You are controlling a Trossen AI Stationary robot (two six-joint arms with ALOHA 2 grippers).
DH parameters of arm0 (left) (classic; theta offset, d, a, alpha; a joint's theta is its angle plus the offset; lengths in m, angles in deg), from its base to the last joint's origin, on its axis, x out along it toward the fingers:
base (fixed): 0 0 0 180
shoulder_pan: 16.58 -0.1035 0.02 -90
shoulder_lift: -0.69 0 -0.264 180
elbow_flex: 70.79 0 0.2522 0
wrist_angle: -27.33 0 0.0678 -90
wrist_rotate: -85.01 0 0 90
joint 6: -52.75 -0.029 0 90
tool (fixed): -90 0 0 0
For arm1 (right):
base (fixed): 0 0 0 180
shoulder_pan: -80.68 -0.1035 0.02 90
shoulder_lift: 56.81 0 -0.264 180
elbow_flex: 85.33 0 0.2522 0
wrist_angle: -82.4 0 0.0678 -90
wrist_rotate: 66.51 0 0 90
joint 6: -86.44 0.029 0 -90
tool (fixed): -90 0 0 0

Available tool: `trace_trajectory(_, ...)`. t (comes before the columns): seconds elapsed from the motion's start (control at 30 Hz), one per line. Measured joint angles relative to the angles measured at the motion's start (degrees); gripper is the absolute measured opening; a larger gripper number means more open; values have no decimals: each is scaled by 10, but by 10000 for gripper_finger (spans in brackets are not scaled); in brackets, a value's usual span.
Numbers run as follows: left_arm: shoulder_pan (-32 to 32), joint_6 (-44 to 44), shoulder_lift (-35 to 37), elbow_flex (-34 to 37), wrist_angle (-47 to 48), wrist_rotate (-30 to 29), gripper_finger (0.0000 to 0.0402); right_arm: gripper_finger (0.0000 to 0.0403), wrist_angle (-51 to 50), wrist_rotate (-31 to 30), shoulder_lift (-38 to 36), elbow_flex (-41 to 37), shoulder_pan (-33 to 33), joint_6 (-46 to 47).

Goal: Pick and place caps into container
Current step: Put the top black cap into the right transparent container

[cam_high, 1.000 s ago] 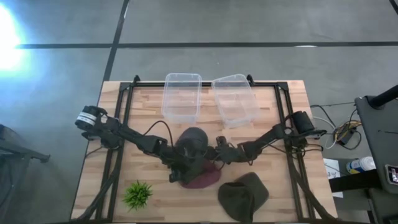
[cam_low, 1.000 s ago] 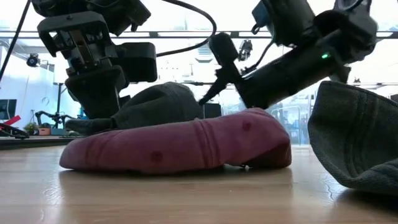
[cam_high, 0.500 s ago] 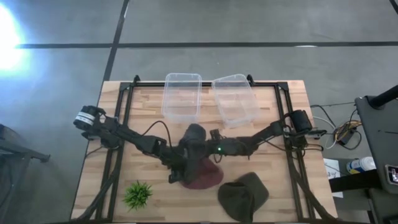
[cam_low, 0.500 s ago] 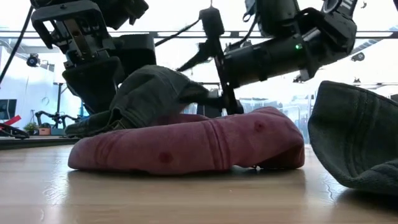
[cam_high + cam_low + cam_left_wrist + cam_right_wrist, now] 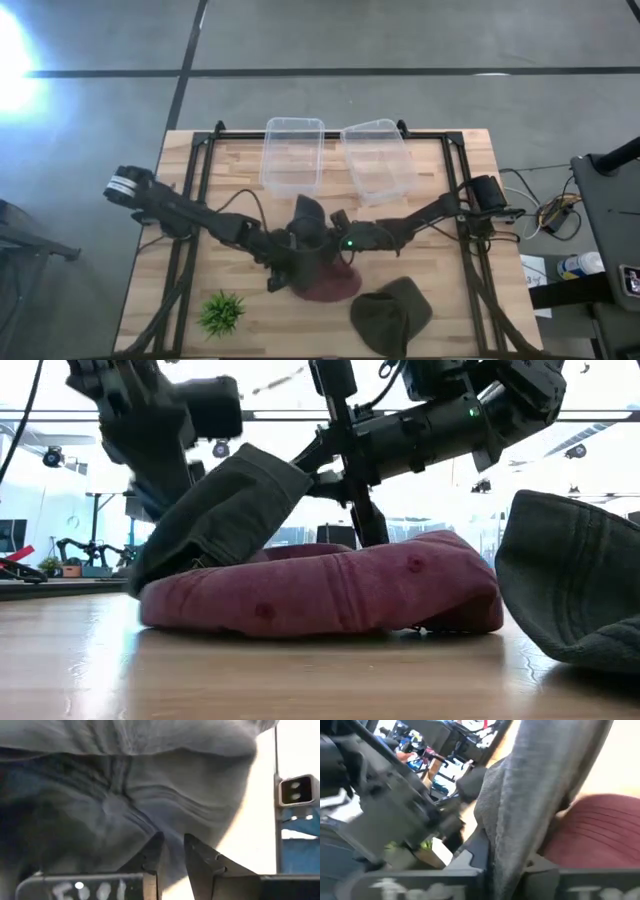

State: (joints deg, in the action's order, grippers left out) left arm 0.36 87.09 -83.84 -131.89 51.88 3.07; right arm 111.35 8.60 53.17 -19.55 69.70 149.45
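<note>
A dark olive cap [image 5: 225, 510] stands tilted above the maroon cap [image 5: 320, 595], which lies flat on the table. My left gripper [image 5: 172, 857] is shut on the olive cap from the table's left, and my right gripper [image 5: 505, 870] is shut on it from the right. In the high view the two grippers meet at this cap [image 5: 308, 222] in the table's middle. A second olive cap [image 5: 390, 315] lies on the table at the near right, leaning up in the low view [image 5: 570, 590]. My left gripper pinches the olive cap's cloth [image 5: 167, 837] between its two fingers, coming from the table's left; cloth fills the wrist view, so which part it is stays unclear. My right gripper pinches an upright edge of the olive cap [image 5: 507, 840] between its two fingers, coming from the table's right. The cap's raised side [image 5: 285, 465] is up by these fingers; its lower end [image 5: 165, 565] is down by the maroon cap.
Two clear tubs [image 5: 292, 155] [image 5: 378, 160] stand side by side at the table's far edge. A small green spiky plant [image 5: 222, 312] sits near the front left. A dark frame [image 5: 200, 200] borders the table's sides.
My right gripper has gone toward the table's left, reached the olive cap and shut on its edge. The olive cap, lying low on the maroon cap before, now stands tilted with its right side raised. My left gripper has risen.
</note>
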Motion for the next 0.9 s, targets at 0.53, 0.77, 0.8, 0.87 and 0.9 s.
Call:
trace_trajectory(0.53,3,138,313,-8,54,-138,67,11,-6,89,-194,4,54,-177)
trace_trajectory(0.77,3,122,332,-5,53,-198,67,11,-285,-54,-344,53,100,-378)
trace_trajectory(0.8,3,122,329,-3,53,-200,67,11,-336,-77,-359,67,108,-410)
trace_trajectory(0.87,3,122,320,-2,55,-201,67,11,-431,-107,-380,96,128,-451)
trace_trajectory(0.9,3,122,316,-2,57,-201,67,11,-470,-114,-389,109,141,-460)
